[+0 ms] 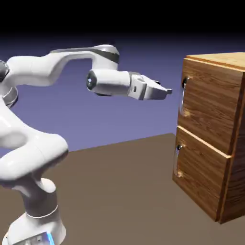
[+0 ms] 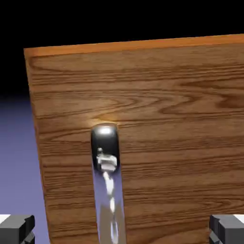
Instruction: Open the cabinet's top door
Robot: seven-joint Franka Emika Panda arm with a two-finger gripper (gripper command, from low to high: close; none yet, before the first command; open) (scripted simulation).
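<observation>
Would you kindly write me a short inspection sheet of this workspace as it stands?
Surface: brown table, bare where visible.
Job's things: cabinet upright; top door looks shut, its silver handle untouched.
Clutter: nothing seen.
Grippers: gripper level with the top door, short of the handle, open and holding nothing; fingertips wide apart.
Cables: nothing seen.
Surroundings: plain blue-violet backdrop.

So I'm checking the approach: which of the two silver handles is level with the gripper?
The top door's handle: the gripper points at its height, short of it, while the lower panel's handle sits well below.
</observation>
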